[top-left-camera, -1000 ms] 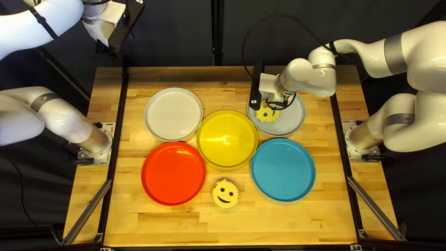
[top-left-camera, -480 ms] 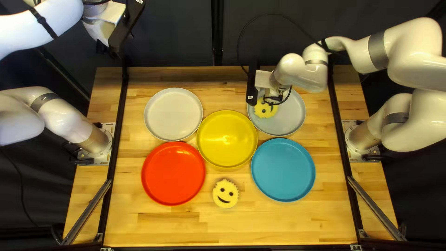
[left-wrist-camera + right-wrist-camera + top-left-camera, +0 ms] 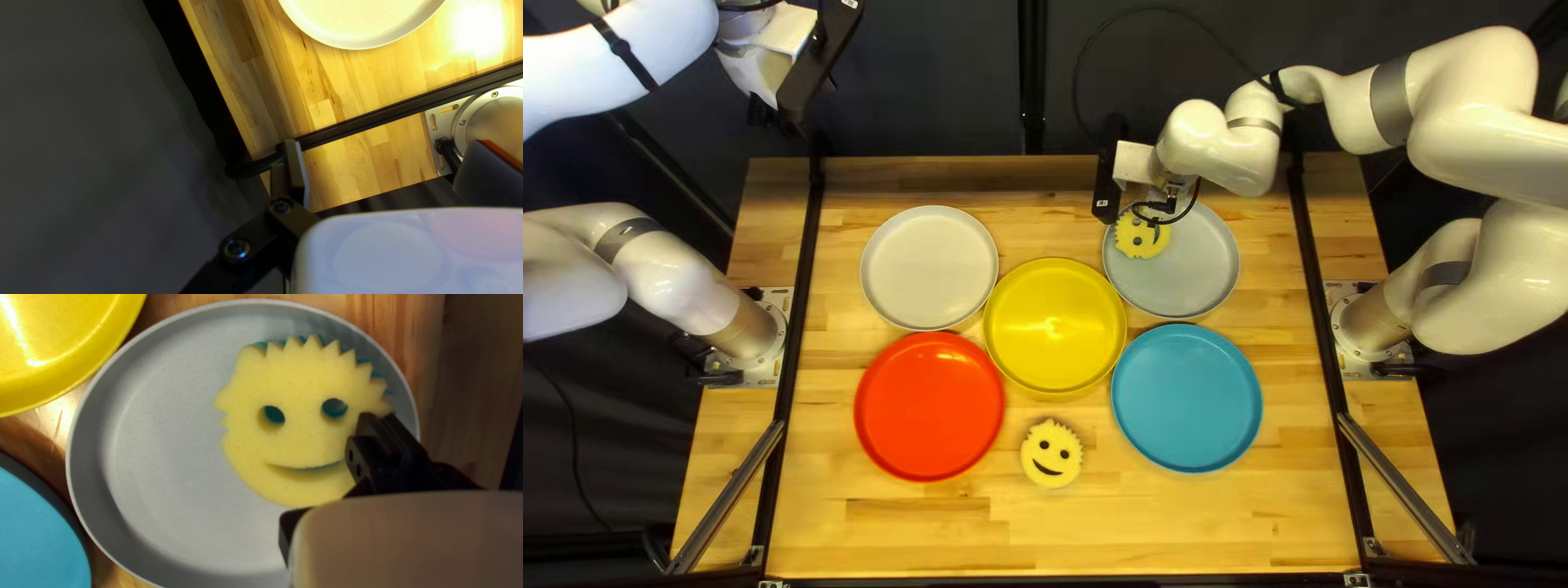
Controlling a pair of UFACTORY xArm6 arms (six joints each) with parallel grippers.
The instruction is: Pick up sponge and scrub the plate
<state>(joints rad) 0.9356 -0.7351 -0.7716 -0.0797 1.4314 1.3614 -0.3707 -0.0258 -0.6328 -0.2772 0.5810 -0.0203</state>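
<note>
Top left view: ok so the yellow sponge (image 3: 1139, 244) is lying on the grey plate (image 3: 1187, 281), at the side nearest the off-white plate (image 3: 929, 267), right under my right gripper (image 3: 1172, 207). My right arm (image 3: 1231, 147) hangs over the grey plate's far rim and hides a bit of it. Going out from the grey plate you get the yellow plate (image 3: 1053, 327) just beside it, the blue plate (image 3: 1187, 397) on its near side, then the red plate (image 3: 929, 405) and a second smiley sponge (image 3: 1051, 463), both well apart from it. My left gripper (image 3: 764, 112) is up past the table's far edge, way off from the grey plate

Right wrist view: sponge is face up on the half of the grey plate away from the blue one. The right gripper (image 3: 379, 418) is pinched narrow on the sponge's cheek, beside one end of the smile

Left wrist view: the left gripper (image 3: 389, 163) is spread wide with nothing in it, and the off-white plate is ahead of it, past a black rail (image 3: 403, 109)
</note>
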